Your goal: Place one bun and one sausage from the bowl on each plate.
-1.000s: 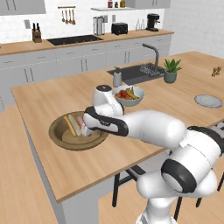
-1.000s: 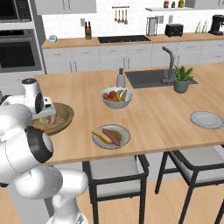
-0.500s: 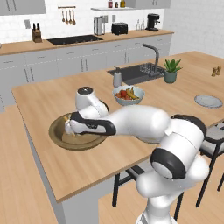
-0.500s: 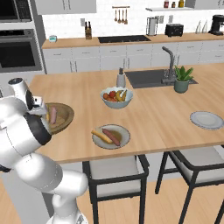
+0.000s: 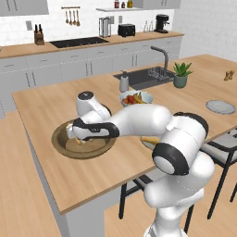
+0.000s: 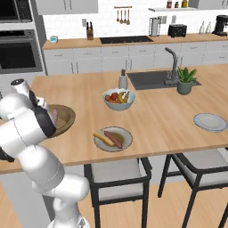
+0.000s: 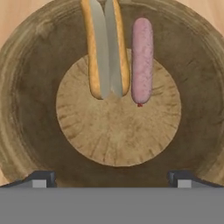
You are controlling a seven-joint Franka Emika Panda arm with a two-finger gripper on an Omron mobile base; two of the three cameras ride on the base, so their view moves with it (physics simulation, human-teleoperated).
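Claw (image 7: 109,177) spread wide above my bowl (image 7: 26,131) near the bench's left edge; soft bun (image 7: 106,48) likely squashes, so I'd pinch its middle gently.

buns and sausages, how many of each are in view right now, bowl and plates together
buns: 2, one in the wooden bowl at, one on the near plate at
sausages: 2, one in the bowl, one on that plate
total: 4
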